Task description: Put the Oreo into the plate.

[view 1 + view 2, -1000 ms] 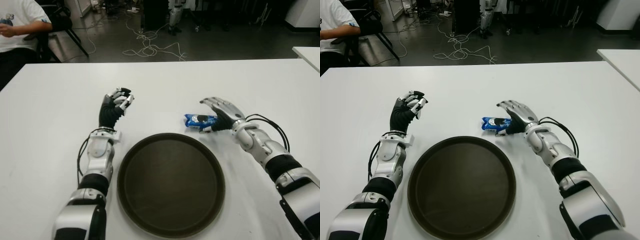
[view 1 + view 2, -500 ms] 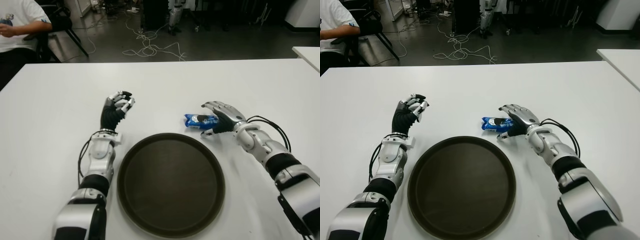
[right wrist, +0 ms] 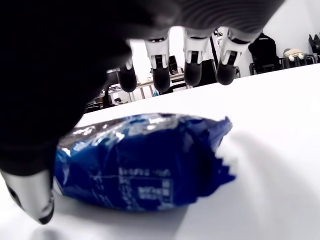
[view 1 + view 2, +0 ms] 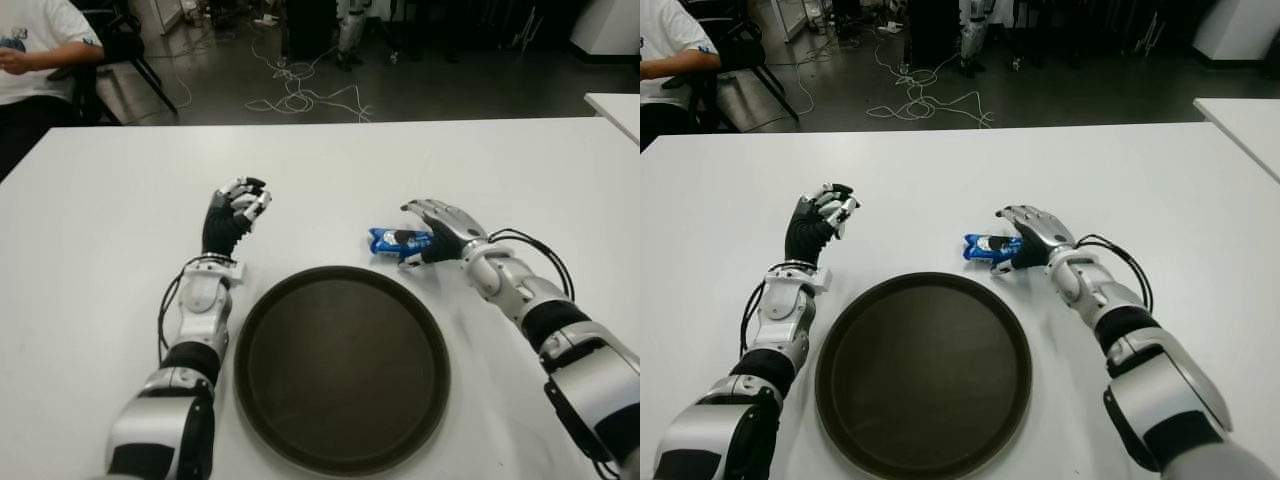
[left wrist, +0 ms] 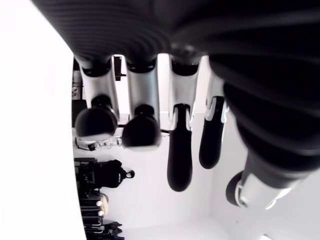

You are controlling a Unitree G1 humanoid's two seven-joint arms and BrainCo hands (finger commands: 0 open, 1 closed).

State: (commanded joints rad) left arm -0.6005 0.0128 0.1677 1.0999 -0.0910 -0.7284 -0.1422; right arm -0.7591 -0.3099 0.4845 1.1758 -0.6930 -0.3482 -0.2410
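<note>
The Oreo pack (image 4: 392, 240) is a small blue wrapper lying flat on the white table (image 4: 100, 260), just beyond the far right rim of the round dark brown plate (image 4: 340, 370). My right hand (image 4: 418, 236) arches over the pack's right end, open. In the right wrist view its fingertips (image 3: 161, 80) hang past the Oreo pack (image 3: 145, 165) without touching it, and the thumb (image 3: 30, 200) sits low beside one end. My left hand (image 4: 238, 205) is raised to the left of the plate, its fingers (image 5: 140, 130) curled on nothing.
A person in a white shirt (image 4: 35, 45) sits beyond the table's far left corner. Cables (image 4: 300, 98) lie on the dark floor behind the table. The corner of another white table (image 4: 615, 105) shows at the right edge.
My right hand has shifted only slightly over the pack, dipping towards me and coming back. The pack has not moved. The left hand barely moved.
</note>
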